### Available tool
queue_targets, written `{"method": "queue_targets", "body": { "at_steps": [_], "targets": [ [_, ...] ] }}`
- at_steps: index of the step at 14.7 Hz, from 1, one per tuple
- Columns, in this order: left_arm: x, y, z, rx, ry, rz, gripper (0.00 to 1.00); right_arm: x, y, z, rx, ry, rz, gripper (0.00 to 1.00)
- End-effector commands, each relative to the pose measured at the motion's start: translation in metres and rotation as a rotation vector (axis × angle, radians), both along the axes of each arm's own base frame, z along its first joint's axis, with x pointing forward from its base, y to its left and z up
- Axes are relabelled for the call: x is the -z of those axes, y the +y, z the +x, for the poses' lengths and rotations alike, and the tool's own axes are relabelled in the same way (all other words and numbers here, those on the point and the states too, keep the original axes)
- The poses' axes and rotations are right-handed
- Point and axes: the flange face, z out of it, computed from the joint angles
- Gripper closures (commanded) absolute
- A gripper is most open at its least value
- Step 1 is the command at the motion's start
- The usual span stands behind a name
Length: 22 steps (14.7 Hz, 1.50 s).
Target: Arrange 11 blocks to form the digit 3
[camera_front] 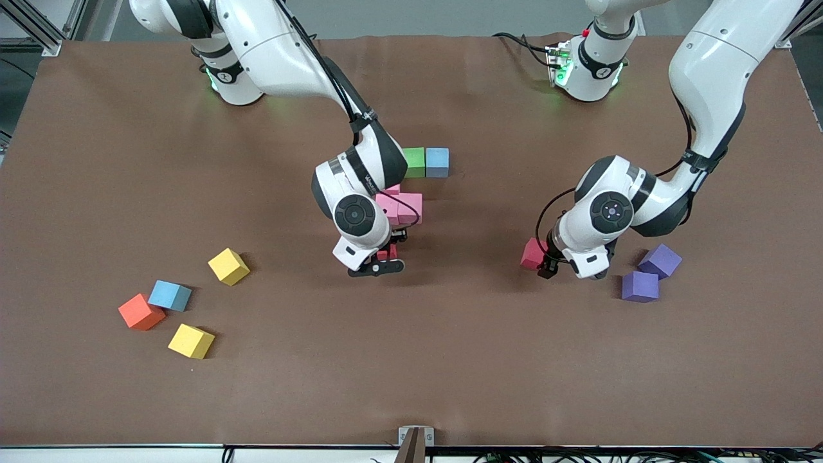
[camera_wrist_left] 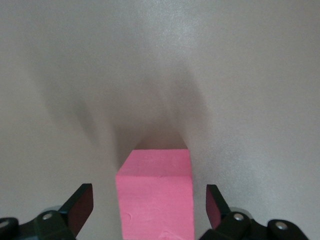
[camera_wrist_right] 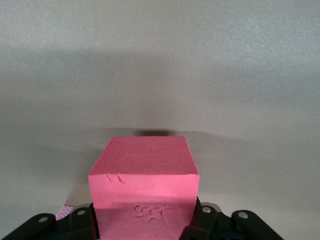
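Blocks: pink (camera_front: 400,207), green (camera_front: 414,162), purple (camera_front: 640,286), yellow (camera_front: 228,266); orange cube (camera_front: 141,312).

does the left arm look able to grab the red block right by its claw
Probably yes: the left claw is open, straddling the small matte red cube, with a gap on each side and nothing between them.

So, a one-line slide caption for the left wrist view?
Left gripper open around a red block on the brown table, fingers clear of its sides.
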Motion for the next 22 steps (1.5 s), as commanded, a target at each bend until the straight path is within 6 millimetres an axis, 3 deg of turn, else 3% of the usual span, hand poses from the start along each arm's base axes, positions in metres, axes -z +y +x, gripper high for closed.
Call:
{"method": "queue_targets", "body": {
  "at_steps": [1, 8, 11, 16, 18, 22],
  "targets": [
    [-0.004, 0.014, -0.001, -0.021, -0.042, -0.003, 0.01, 0.003, 0.004, -0.002, 0.001, 0.002, -0.009, 0.82],
    [0.014, 0.014, -0.011, -0.010, -0.012, 0.002, 0.07, 0.006, 0.017, -0.017, -0.015, 0.017, -0.019, 0.82],
    [0.017, 0.013, -0.010, -0.018, -0.021, -0.015, 0.15, 0.014, 0.018, -0.025, -0.022, 0.029, -0.031, 0.82],
    [0.018, 0.005, -0.012, -0.042, -0.020, -0.016, 0.16, 0.019, 0.014, -0.026, -0.021, 0.036, -0.040, 0.82],
    [0.018, 0.005, -0.011, -0.041, -0.022, -0.015, 0.25, 0.020, 0.015, -0.028, -0.023, 0.039, -0.042, 0.82],
    [0.005, 0.005, -0.004, -0.046, -0.043, -0.012, 0.55, 0.022, 0.015, -0.030, -0.024, 0.041, -0.045, 0.82]
  ]
}}
